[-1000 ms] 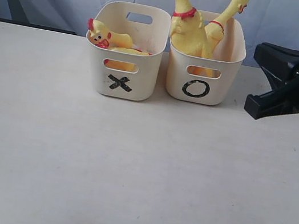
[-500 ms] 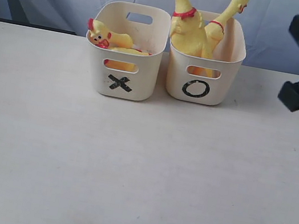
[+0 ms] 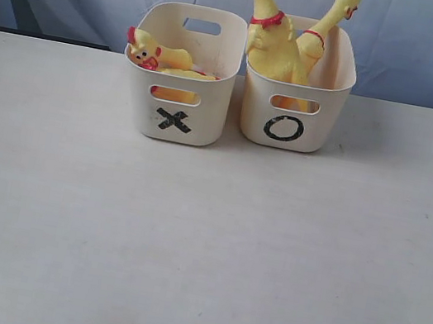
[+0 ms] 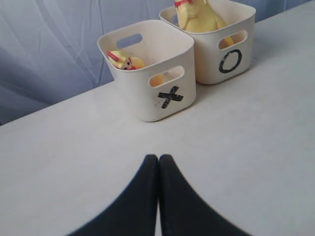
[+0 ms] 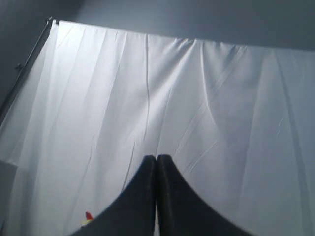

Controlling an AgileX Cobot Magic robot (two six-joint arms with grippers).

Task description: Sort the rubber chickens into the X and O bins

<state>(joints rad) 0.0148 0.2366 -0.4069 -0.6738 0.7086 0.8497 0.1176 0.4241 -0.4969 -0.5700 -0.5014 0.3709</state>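
Both claws were shut on nothing. The left claw (image 4: pixel 158 160), its jaws pressed together, was held above the surface (image 4: pixel 256 147) and pointed toward the bins. The right claw (image 5: pixel 156 158), likewise closed, was aimed at a pale curtain (image 5: pixel 206 98). Farther out, the X bin (image 3: pixel 198 125) and the O bin (image 3: pixel 322 134) were set just beside each other. A chicken head (image 3: pixel 146 51) and a yellow body (image 3: pixel 186 74) were lodged in the X bin. Two whole chickens (image 3: pixel 272 46) were propped in the O bin, necks jutting over its rim.
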